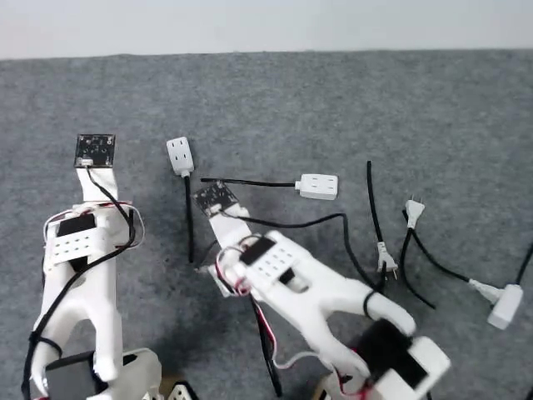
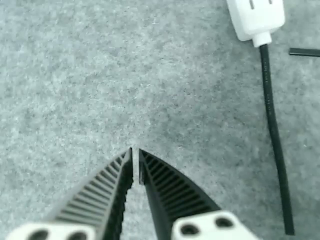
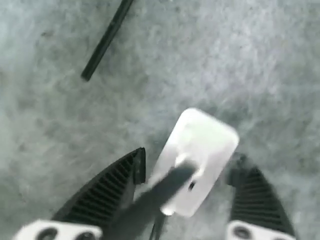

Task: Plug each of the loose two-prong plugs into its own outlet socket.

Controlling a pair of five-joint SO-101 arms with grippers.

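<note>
Now right pincer [image 3: 190, 156] gapes around white block [image 3: 205, 140]; left pincer [image 2: 136, 151] closed, empty.

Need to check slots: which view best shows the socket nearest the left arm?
The high view: the socket lies whole, slots facing up. The left wrist view catches its cord end, cropped at the edge.

Left gripper [image 2: 135, 152] pinched closed, tips nearly touching, wrist left of outlet socket [image 1: 180, 156]; right gripper [image 3: 190, 157] spread wide, arm slanting in from lower right, wrist just below-right of same outlet socket.
</note>
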